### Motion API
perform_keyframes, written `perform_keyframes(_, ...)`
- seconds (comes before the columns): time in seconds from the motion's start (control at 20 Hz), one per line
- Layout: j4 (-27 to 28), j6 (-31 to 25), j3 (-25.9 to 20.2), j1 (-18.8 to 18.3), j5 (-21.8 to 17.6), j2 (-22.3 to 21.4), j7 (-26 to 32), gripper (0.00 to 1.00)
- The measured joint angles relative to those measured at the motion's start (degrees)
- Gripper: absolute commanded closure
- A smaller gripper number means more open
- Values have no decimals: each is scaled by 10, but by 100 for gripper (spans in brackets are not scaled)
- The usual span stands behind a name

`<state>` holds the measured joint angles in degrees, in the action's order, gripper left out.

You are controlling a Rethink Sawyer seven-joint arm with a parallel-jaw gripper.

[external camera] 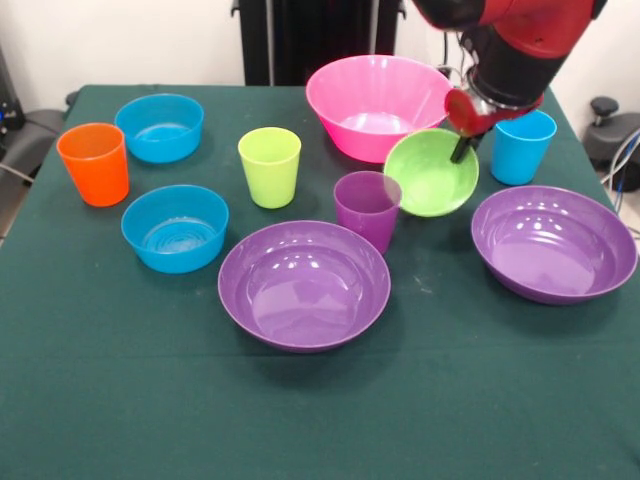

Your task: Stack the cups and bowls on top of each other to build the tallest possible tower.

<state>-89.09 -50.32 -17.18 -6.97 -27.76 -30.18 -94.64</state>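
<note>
My gripper [462, 150] comes down at the upper right and is shut on the rim of the small green bowl [428, 175]. It holds the bowl tilted, mouth towards the camera, just right of the purple cup [367, 208]. The purple cup stands upright with nothing on it. One wide purple bowl [303, 285] sits in front of the cup, the other [553, 243] at the right. The big pink bowl [370, 95] is behind. The light blue cup [522, 147] stands right of the gripper. The lime green cup [269, 166], orange cup [93, 163] and two small blue bowls [160, 127] [175, 228] stand at the left.
Everything stands on a dark green table [100, 390]. The robot's black pedestal [300, 35] is at the far side. Dark equipment shows past the table's left and right edges.
</note>
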Motion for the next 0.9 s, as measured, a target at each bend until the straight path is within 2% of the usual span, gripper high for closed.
perform_keyframes(0.4, -68, 0, -5, 0, 48, -71, 0, 100)
perform_keyframes(0.65, -97, -3, -7, -1, 64, -114, 0, 100)
perform_keyframes(0.9, -108, -6, -14, -8, 64, -163, 0, 100)
